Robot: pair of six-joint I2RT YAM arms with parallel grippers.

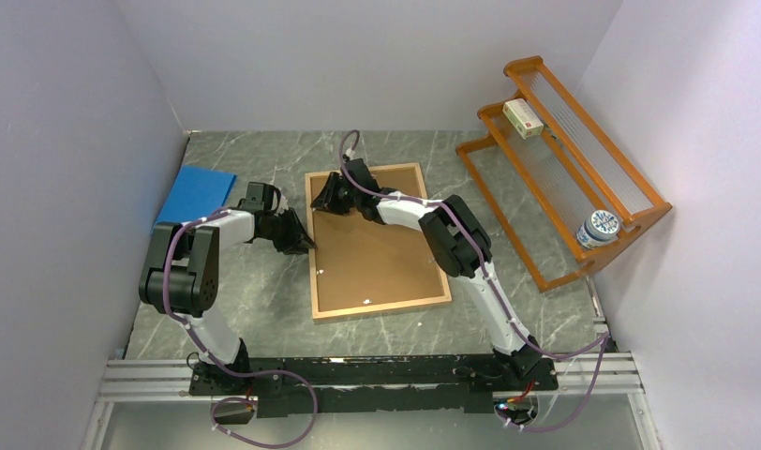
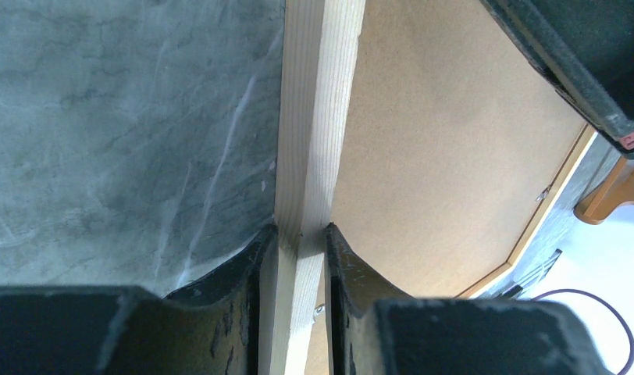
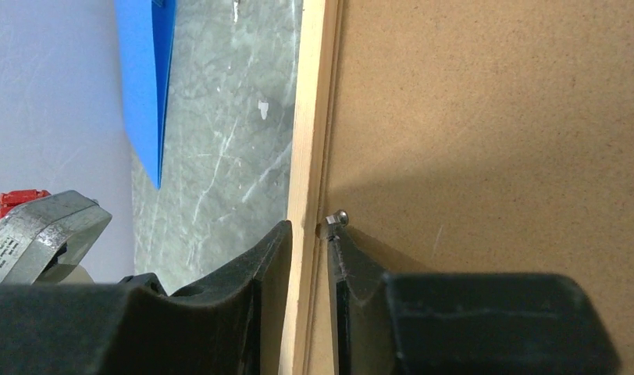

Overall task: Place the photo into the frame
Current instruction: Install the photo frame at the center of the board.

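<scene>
Frame [image 1: 381,307], backing [image 1: 377,262] uppermost, left jaws and right jaws clamped on its border; blue sheet [image 1: 197,192] nearby

Centre of counter [image 1: 274,323]: frame [image 1: 382,309] lying flat, back up, backing panel [image 1: 377,248] seated inside its border.
Left of frame and farther back, near the left wall: flat sheet [image 1: 197,192] on the counter, apart from the frame.
Right of frame, along the right wall: rack [image 1: 602,132], with box [image 1: 523,118] at the far end and can [image 1: 599,228] at the near end of the same tier.
Left arm [image 1: 185,272] reaching in from the left; left jaws astride the frame's left rail, 1 on each side, touching it.
Right arm [image 1: 461,239] crossing above the panel; right jaws astride the same rail nearer the far-left corner, small screw [image 3: 340,216] just beside the inner one.
</scene>
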